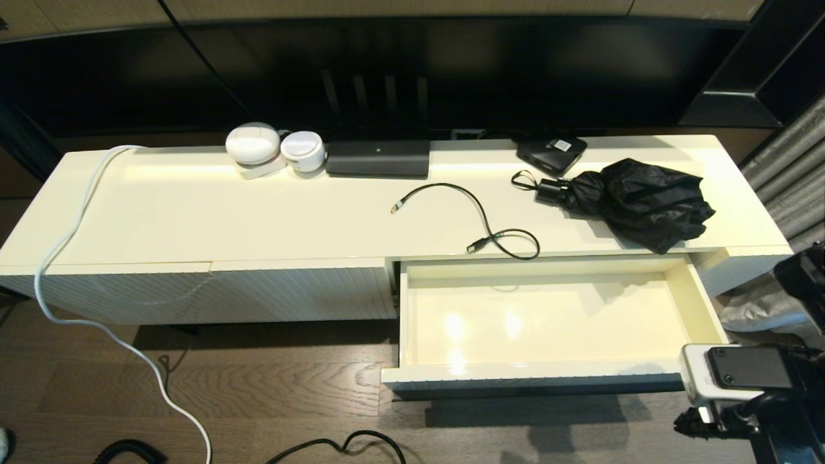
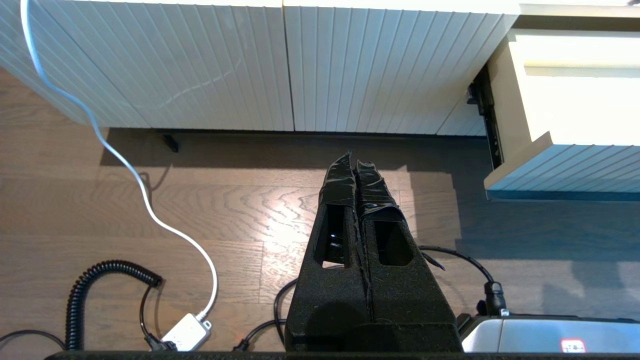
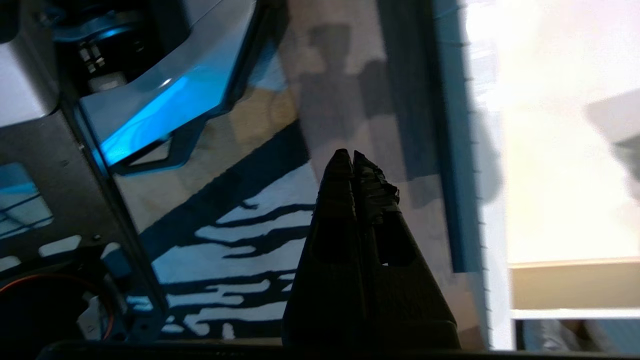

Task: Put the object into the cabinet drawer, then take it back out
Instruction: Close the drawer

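The cabinet drawer stands pulled out at the right of the cream cabinet, and its smooth inside holds nothing. Which thing is the object I cannot tell. A black cable and a folded black umbrella lie on the cabinet top just behind the drawer. My right gripper is shut and empty, low over the floor beside the drawer's ribbed front; its arm shows at the drawer's front right corner. My left gripper is shut and empty above the floor, left of the drawer.
At the back of the cabinet top stand two white round devices, a black box and a small black box. A white cord hangs off the left end to the floor. Black cables lie on the wooden floor.
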Controlling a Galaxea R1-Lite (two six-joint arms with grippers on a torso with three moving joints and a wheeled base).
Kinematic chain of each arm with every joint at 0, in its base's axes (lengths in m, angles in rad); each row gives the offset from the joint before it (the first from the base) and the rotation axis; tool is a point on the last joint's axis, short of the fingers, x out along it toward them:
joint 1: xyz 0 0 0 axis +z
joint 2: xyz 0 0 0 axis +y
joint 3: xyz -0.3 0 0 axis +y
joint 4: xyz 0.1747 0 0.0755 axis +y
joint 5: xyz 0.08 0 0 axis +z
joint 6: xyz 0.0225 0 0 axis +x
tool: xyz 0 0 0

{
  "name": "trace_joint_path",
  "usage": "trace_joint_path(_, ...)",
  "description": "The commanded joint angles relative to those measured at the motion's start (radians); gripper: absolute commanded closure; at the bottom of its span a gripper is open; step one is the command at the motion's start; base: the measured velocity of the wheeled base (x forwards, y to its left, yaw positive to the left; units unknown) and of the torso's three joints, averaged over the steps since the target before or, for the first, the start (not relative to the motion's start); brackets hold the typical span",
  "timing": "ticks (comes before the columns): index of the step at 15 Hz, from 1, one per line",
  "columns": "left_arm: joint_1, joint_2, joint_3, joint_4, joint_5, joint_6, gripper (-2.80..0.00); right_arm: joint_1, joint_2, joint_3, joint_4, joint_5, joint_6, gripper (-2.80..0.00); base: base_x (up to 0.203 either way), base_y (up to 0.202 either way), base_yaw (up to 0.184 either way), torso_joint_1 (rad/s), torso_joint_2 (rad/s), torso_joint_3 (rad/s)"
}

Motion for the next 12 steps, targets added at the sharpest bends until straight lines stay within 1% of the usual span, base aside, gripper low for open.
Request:
trace_joint_path(1,0.0,0.001,0.0,-0.001,0.001,-0.001,0.0,0.007,0.048,0.046,-0.026,0.002,-0.008,0.0,0.0,0.0,0.0,0.0,0.0,0.0)
trace_joint_path(3,0.0,0.001,0.0,-0.001,0.0,-0.001,0.0,0.018,0.064,0.109,-0.107,-0.001,-0.009,0.0,0.0,0.0,0.0,0.0,0.0,0.0)
trace_joint_path(5,0.0,0.001,0.0,-0.001,0.001,-0.001,0.0,0.023,0.081,0.202,-0.216,-0.005,-0.012,0.0,0.0,0.0,0.0,0.0,0.0,0.0)
trace_joint_path(8,0.0,0.001,0.0,-0.001,0.001,-0.001,0.0,0.024,0.115,0.269,-0.359,-0.014,-0.014,0.0,0.0,0.0,0.0,0.0,0.0,0.0)
trace_joint_path(11,-0.001,0.001,0.0,-0.001,0.001,-0.001,0.0,0.033,0.172,0.355,-0.579,-0.019,-0.017,0.0,0.0,0.0,0.0,0.0,0.0,0.0)
trace_joint_path(12,-0.001,0.001,-0.001,-0.001,0.0,-0.001,0.0,0.04,0.204,0.391,-0.672,-0.033,-0.017,0.0,0.0,0.0,0.0,0.0,0.0,0.0)
